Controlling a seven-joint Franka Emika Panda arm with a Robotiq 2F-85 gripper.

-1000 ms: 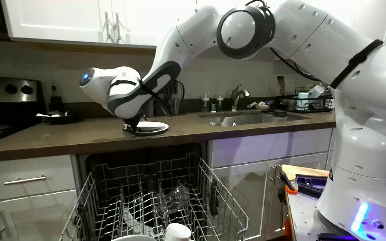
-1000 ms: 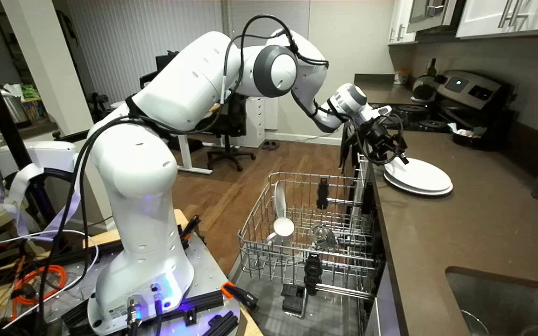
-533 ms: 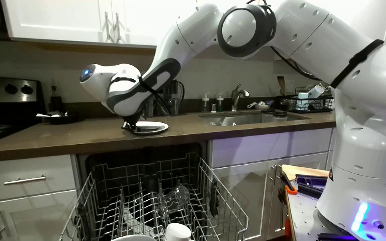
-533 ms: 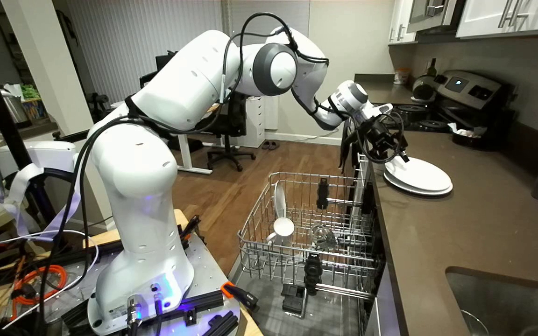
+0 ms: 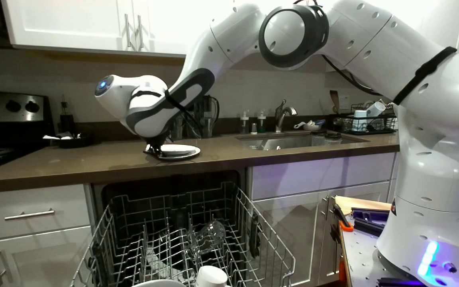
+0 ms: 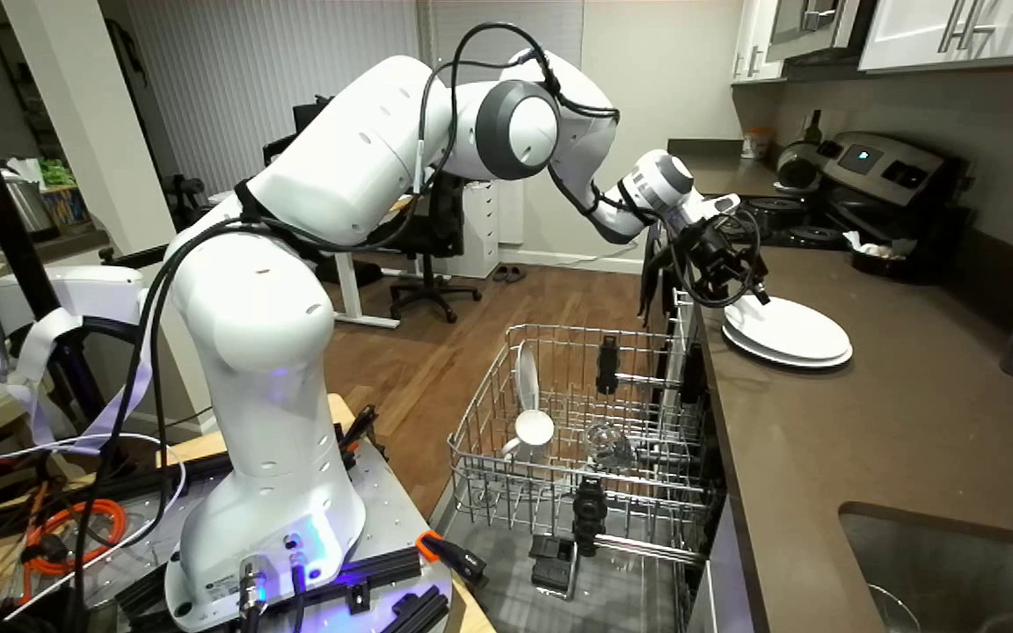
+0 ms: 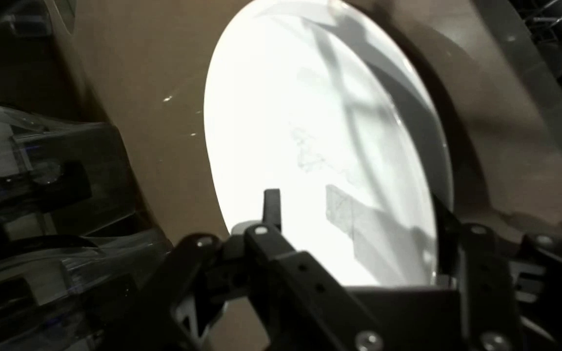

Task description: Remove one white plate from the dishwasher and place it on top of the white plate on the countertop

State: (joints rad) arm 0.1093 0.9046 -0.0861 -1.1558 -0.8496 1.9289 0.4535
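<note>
Two white plates lie stacked on the brown countertop, the upper plate (image 6: 792,325) a little offset on the lower plate (image 6: 783,359). The stack also shows in an exterior view (image 5: 181,150). In the wrist view the upper plate (image 7: 271,117) fills the middle, and the rim of the lower plate (image 7: 434,146) shows at its right. My gripper (image 7: 356,202) is open at the near edge of the stack. One finger (image 7: 272,207) is over the upper plate's face and the other is beside its right rim. Another white plate (image 6: 526,378) stands upright in the dishwasher rack (image 6: 480,404).
A white mug (image 6: 533,428) and a clear glass (image 6: 609,444) are in the pulled-out rack. Clear pitchers (image 7: 76,170) stand behind the plates. A black pan (image 5: 74,141) is by the stove. The sink (image 6: 929,545) is cut into the countertop.
My wrist has risen slightly, and the gripper has barely moved. The stacked plates have not visibly moved.
</note>
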